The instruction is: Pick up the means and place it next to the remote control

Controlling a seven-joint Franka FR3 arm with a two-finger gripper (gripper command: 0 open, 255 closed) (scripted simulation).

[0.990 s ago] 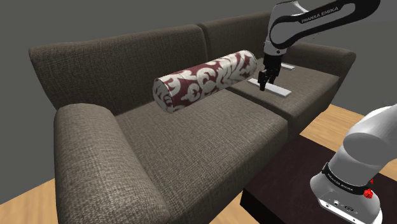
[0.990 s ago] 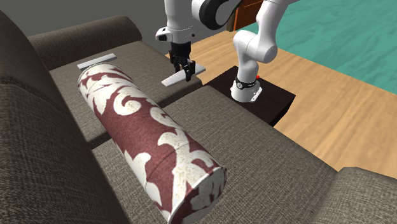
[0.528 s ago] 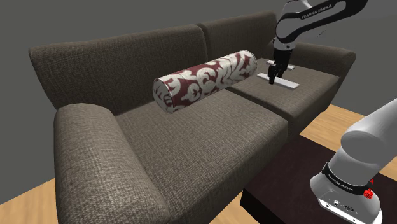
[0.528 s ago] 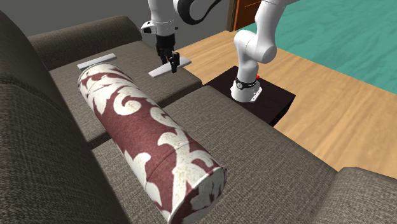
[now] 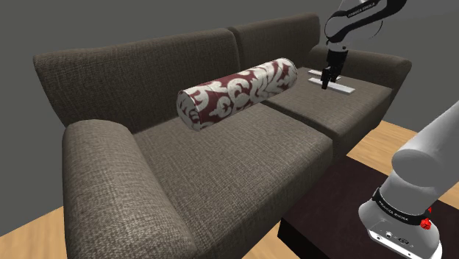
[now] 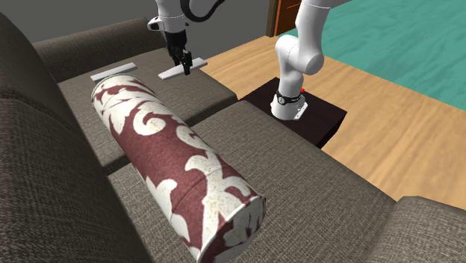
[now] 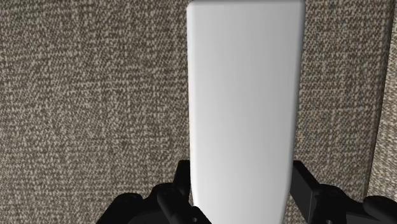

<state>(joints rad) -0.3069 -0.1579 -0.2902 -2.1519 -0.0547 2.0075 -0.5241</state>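
A flat, plain white slab (image 5: 343,88) (image 6: 170,73) (image 7: 245,89) hangs just above the brown sofa's far seat cushion (image 5: 360,99), and my black gripper (image 5: 326,79) (image 6: 183,66) (image 7: 243,191) is shut on it. In the wrist view both fingers (image 7: 181,184) clasp the slab's long edges. A second flat white slab, the remote control (image 6: 113,72) (image 5: 316,71), lies on the same cushion near the sofa's backrest, a short way beyond the held slab. I cannot tell whether the held slab touches the cushion.
A long red-and-white patterned bolster (image 5: 239,92) (image 6: 175,168) lies on the near seat cushion. The dark sofa armrest (image 5: 379,62) rises behind the gripper. My stand (image 6: 299,112) sits on a wooden floor (image 6: 388,127) in front of the sofa.
The gripper has carried the white slab across the far cushion towards the far armrest and the other white slab, staying shut on it throughout.
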